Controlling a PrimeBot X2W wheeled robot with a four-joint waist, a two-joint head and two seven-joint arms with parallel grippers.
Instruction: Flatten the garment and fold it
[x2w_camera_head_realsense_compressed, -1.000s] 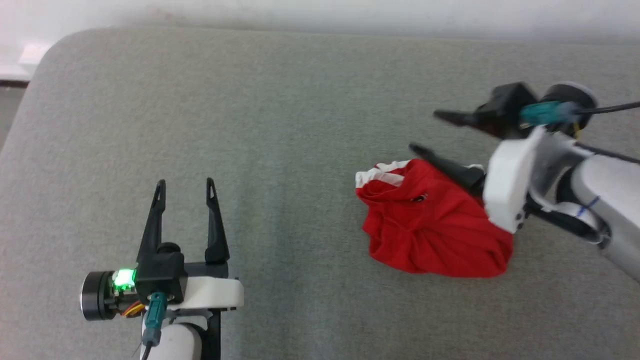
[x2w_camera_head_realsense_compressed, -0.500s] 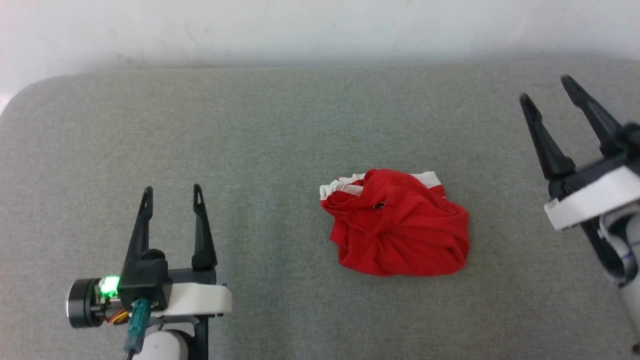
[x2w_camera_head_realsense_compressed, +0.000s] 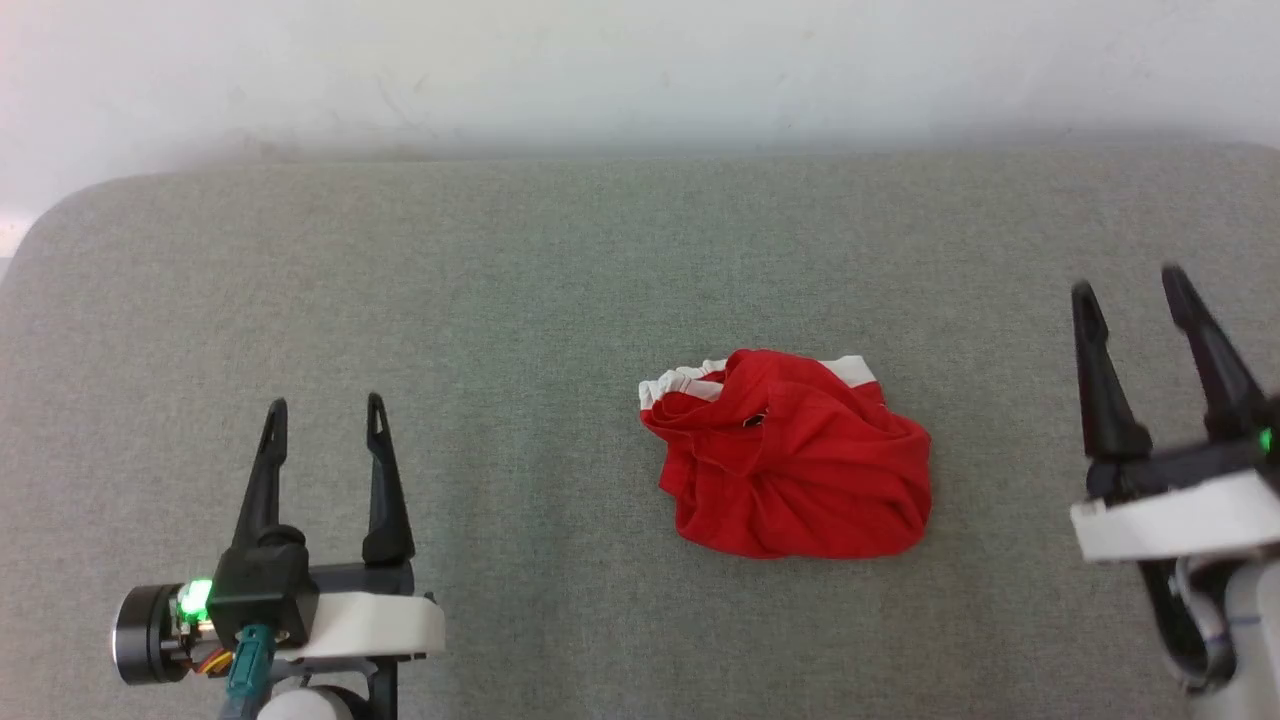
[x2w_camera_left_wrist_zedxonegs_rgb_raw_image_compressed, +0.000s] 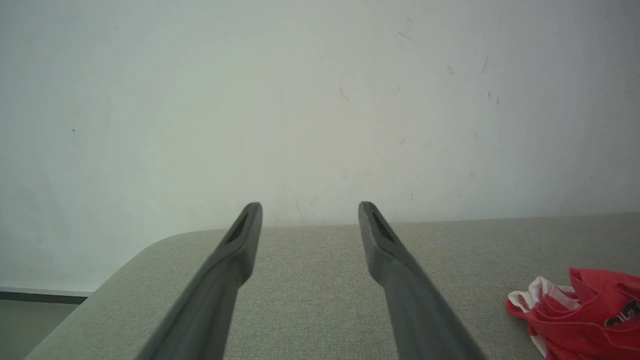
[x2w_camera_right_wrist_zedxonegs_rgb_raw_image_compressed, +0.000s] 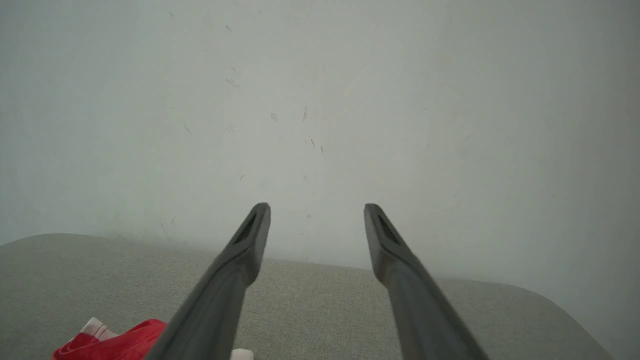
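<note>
The garment (x2w_camera_head_realsense_compressed: 795, 460), bright red with white trim along its far edge, lies crumpled in a heap on the grey padded surface (x2w_camera_head_realsense_compressed: 560, 300). My left gripper (x2w_camera_head_realsense_compressed: 322, 412) stands open at the lower left, well away from the cloth, nothing between its fingers. My right gripper (x2w_camera_head_realsense_compressed: 1128, 285) is open too, at the right edge, off to the garment's right and clear of it. The left wrist view catches the garment (x2w_camera_left_wrist_zedxonegs_rgb_raw_image_compressed: 585, 312) at its lower right, beside that open gripper (x2w_camera_left_wrist_zedxonegs_rgb_raw_image_compressed: 310, 212). In the right wrist view a red corner of the garment (x2w_camera_right_wrist_zedxonegs_rgb_raw_image_compressed: 107, 345) peeks out at the bottom left of the open gripper (x2w_camera_right_wrist_zedxonegs_rgb_raw_image_compressed: 316, 212).
A pale wall (x2w_camera_head_realsense_compressed: 640, 70) rises just behind the surface's far edge. The surface's rounded far-left corner (x2w_camera_head_realsense_compressed: 60, 215) drops off to the floor. Bare grey padding surrounds the heap on all sides.
My right gripper has drawn back from over the garment to the right edge, fingers now pointing away from me. The camera has shifted, so the whole scene sits differently. The left gripper holds its pose.
</note>
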